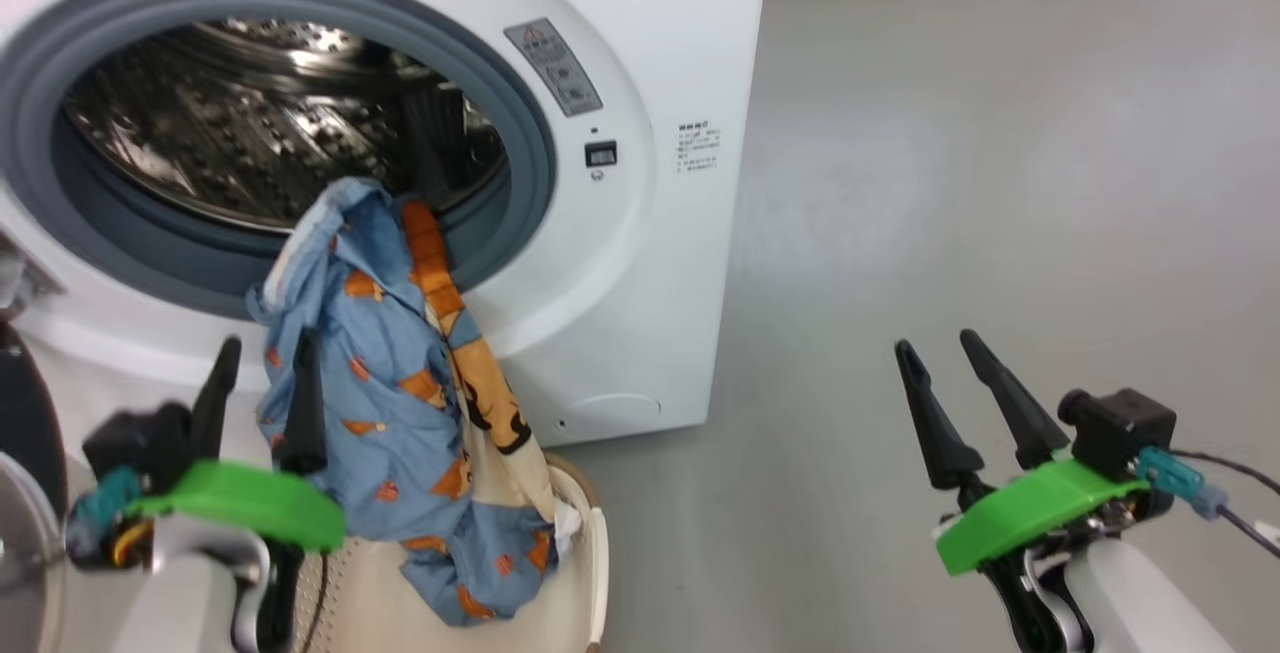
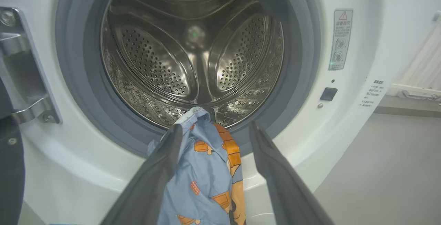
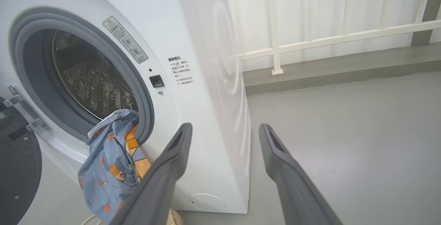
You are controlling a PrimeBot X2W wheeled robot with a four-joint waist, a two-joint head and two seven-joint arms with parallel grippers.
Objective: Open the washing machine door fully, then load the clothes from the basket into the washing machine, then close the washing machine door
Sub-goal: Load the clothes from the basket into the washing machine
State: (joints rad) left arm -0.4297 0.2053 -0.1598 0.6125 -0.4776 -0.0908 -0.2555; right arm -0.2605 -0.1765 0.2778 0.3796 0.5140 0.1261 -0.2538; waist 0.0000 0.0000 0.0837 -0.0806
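Observation:
The washing machine point(image 1: 640, 233) stands with its steel drum point(image 2: 193, 52) exposed. Its black door point(image 3: 17, 170) is swung out to the left on a metal hinge point(image 2: 27, 80). The light-blue bear-print clothes point(image 1: 400, 393) drape over the grey gasket point(image 1: 525, 133) and hang down into the basket point(image 1: 598, 533) below. My left gripper point(image 1: 270, 341) is open just in front of the hanging cloth. In the left wrist view the clothes point(image 2: 203, 170) lie between its fingers, against the left one. My right gripper point(image 1: 937, 343) is open over bare floor, right of the machine.
Grey floor point(image 1: 1000, 183) stretches to the right of the machine. A white railing point(image 3: 275, 45) runs along the wall behind it. The machine's round lower flap point(image 1: 610, 408) sits just above the basket's far rim.

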